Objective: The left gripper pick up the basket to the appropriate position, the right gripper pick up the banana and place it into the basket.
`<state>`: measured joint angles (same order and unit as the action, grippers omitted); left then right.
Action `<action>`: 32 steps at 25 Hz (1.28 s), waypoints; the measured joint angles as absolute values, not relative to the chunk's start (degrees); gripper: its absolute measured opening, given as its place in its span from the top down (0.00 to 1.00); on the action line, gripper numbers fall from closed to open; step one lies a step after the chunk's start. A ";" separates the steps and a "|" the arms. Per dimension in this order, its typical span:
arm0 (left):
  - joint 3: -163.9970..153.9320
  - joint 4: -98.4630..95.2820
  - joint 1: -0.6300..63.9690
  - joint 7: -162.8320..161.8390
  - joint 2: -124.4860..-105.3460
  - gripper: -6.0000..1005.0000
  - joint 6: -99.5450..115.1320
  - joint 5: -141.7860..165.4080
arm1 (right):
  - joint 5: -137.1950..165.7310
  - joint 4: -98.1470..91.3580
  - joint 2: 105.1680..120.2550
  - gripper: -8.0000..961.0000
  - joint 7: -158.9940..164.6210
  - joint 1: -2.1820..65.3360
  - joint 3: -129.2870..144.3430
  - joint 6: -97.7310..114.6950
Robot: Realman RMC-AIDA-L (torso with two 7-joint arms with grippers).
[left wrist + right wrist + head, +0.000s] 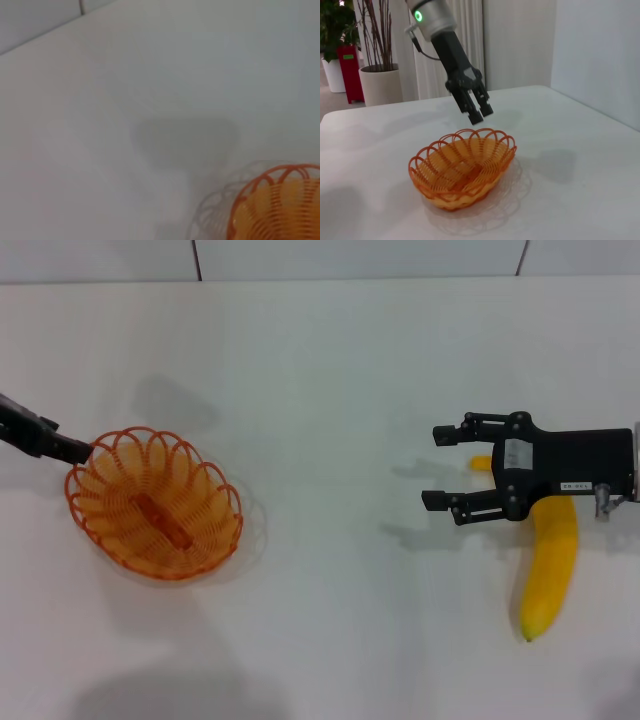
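A plain white surface [330, 370] carries a shallow orange wire-loop basket [155, 503] at the frame's left and a curved yellow banana [549, 562] at lower right.

the right gripper [436, 466] carries white labels, print unreadable.

**Basket and banana, well apart**

A shallow oval basket of orange wire loops with a scalloped rim [155, 505] is seen upright and empty on the left of the white desk [330, 390]. A large, smooth, curved, bright yellow banana [548, 575] is laid flat far to the right, its upper part hidden from view.
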<state>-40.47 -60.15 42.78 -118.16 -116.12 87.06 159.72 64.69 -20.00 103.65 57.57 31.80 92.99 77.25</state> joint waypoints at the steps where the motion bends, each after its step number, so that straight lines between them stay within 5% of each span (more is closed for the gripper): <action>1: -40.81 -59.20 43.05 -118.18 -116.19 0.40 86.11 159.94 | 64.69 -20.00 103.67 0.10 57.57 31.80 92.99 77.25; 32: -42.01 -48.86 45.48 -115.59 -116.45 0.40 76.07 159.32 | 64.78 -20.03 103.71 0.10 58.18 31.82 93.34 77.17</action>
